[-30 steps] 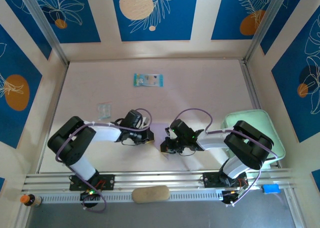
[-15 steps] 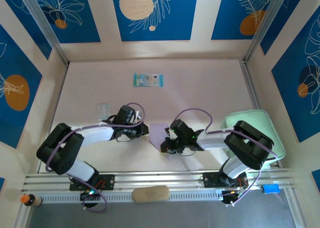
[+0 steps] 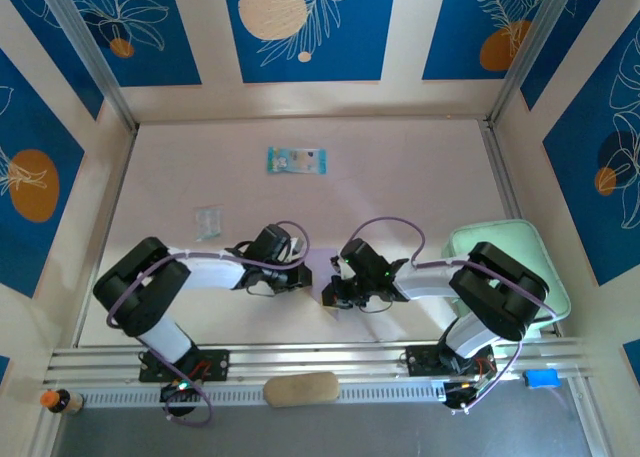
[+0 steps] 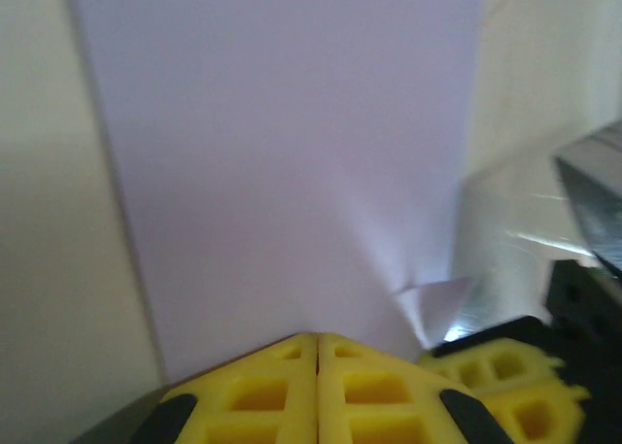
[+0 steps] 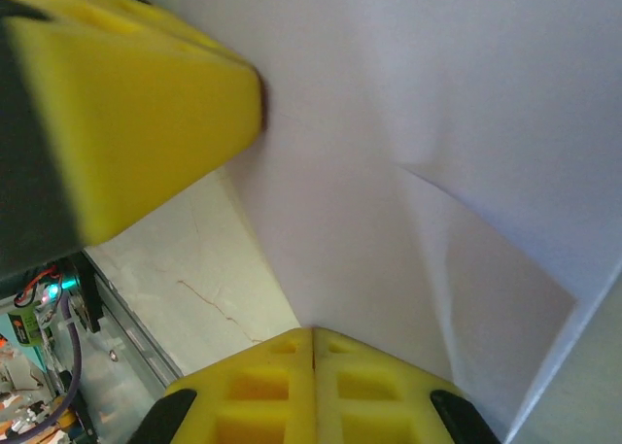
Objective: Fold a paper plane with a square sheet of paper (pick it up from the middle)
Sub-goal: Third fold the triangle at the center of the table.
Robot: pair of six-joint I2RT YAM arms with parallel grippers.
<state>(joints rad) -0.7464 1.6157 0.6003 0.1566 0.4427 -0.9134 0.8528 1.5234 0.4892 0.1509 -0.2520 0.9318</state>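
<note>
Top external view: open surface stretched far ahead, rail close behind. The left end effector and right end effector each clamped the creased lilac square sheet of paper between them.

Both arms bend inward at the elbow, wrists low and facing each other. The left gripper and the right gripper sit almost tip to tip. Each has its yellow fingers pressed together, pinching the square sheet of paper.
</note>
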